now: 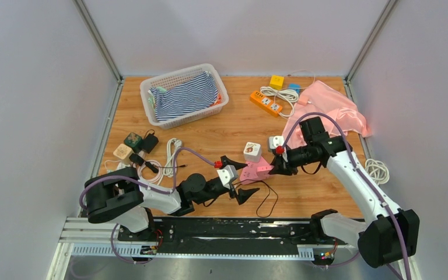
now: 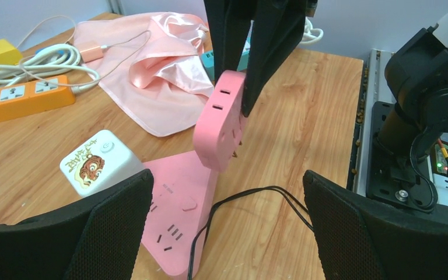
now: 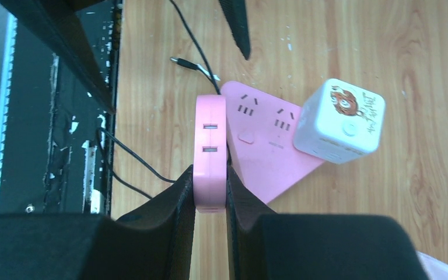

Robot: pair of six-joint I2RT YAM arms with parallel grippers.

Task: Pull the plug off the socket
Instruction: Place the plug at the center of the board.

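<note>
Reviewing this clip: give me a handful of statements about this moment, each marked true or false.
1. The right gripper is shut on the pink adapter, which stands on edge. True.
2. The left gripper is shut. False: its jaws stand wide open and hold nothing.
3. The basket holds a striped cloth. True.
4. The orange power strip lies between the two arm bases. False: it lies at the far side of the table, beside the pink cloth.
5. A flat pink socket lies on the table. True.
</note>
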